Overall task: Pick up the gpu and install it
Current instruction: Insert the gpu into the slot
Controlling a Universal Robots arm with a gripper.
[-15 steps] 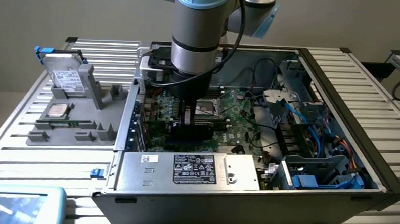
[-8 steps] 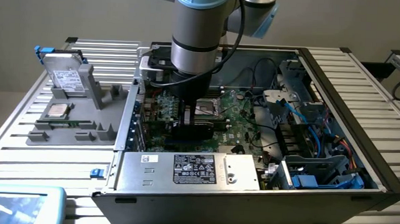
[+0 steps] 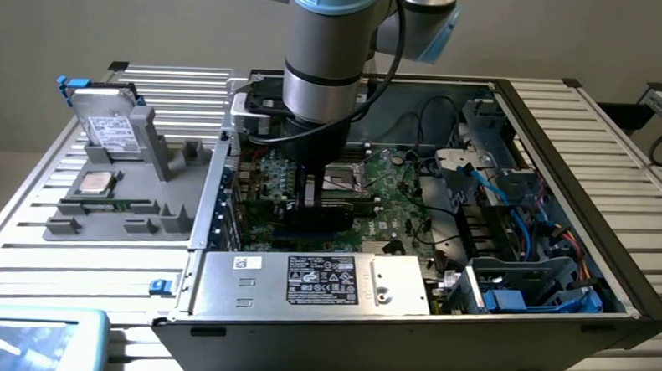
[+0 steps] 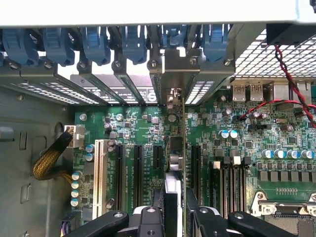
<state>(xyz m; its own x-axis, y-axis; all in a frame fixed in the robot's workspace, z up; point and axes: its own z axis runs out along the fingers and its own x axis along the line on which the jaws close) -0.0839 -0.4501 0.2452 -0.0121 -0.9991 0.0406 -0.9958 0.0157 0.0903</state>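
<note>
Claw (image 4: 174,210) clamped on gpu (image 4: 183,158), edge-on over motherboard (image 4: 138,123) slots.

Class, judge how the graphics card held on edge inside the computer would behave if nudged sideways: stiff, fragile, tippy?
Probably stiff: the graphics card shows as a straight thin edge. Likely to tip if released, since it stands on edge in the gripper. Probably fragile: a thin bare board, like the motherboard.
</note>
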